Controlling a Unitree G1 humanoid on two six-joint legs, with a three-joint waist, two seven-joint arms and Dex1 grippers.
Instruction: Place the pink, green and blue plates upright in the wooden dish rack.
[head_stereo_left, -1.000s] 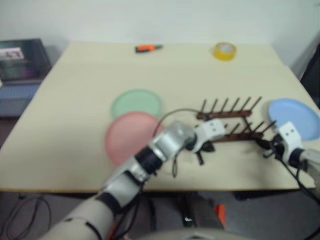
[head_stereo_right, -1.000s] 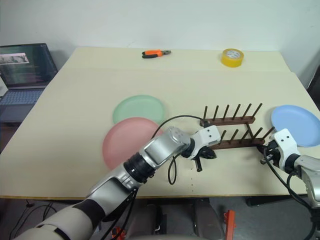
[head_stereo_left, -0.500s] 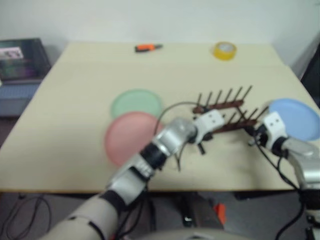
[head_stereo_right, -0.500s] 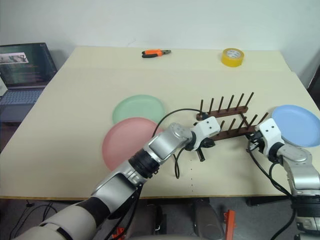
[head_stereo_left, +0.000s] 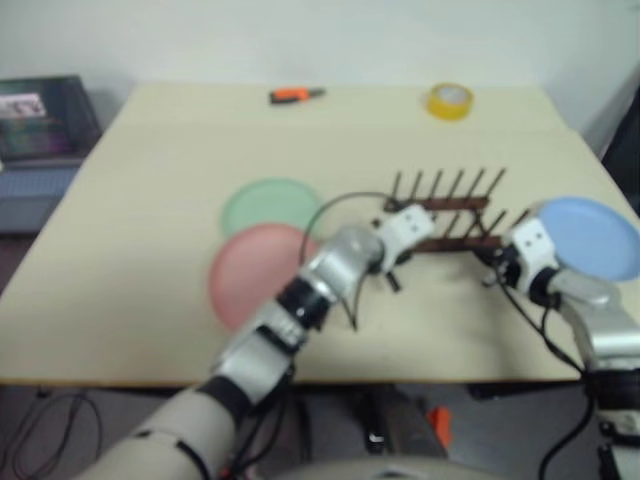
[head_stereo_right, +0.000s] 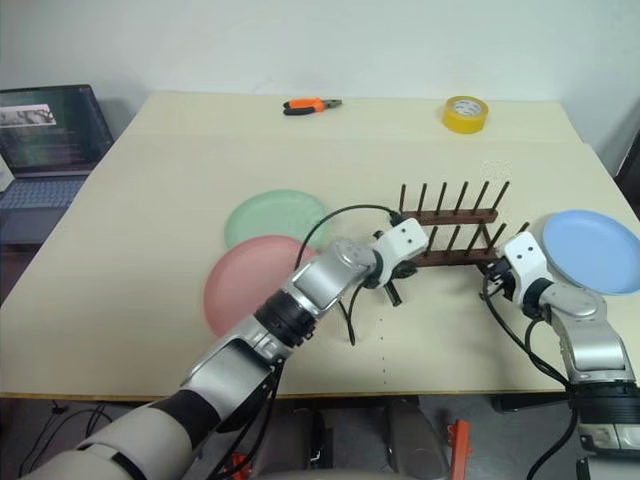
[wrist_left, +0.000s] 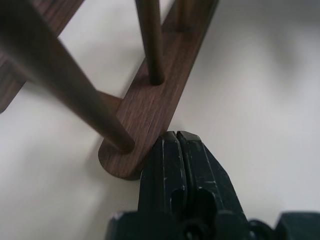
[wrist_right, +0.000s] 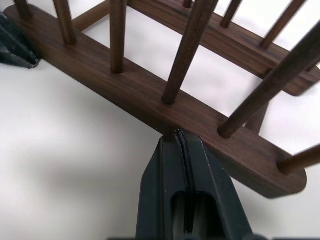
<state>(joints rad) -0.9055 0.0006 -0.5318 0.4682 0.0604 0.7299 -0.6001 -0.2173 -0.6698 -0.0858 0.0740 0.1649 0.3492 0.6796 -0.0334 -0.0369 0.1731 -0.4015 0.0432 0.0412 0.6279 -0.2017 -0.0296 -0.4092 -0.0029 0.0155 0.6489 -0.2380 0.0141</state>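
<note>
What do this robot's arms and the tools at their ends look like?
Each arm is built of silver-grey metal segments joined by black rings, with a pale beige shell on the upper left arm. Thin black cables loop loosely beside each wrist. A white boxy block with small dark dots sits at each wrist. The left tool and right tool each have two matte black, tapered fingers, slightly scuffed.

No text, label, brand, number or sign can be read on anything here. The laptop (head_stereo_right: 50, 130) beside the desk's left edge has a lit screen with a small picture and lines on it, but they are too small to make out. The yellow tape roll (head_stereo_right: 464, 113) near the desk's far edge bears no lettering that can be told.
</note>
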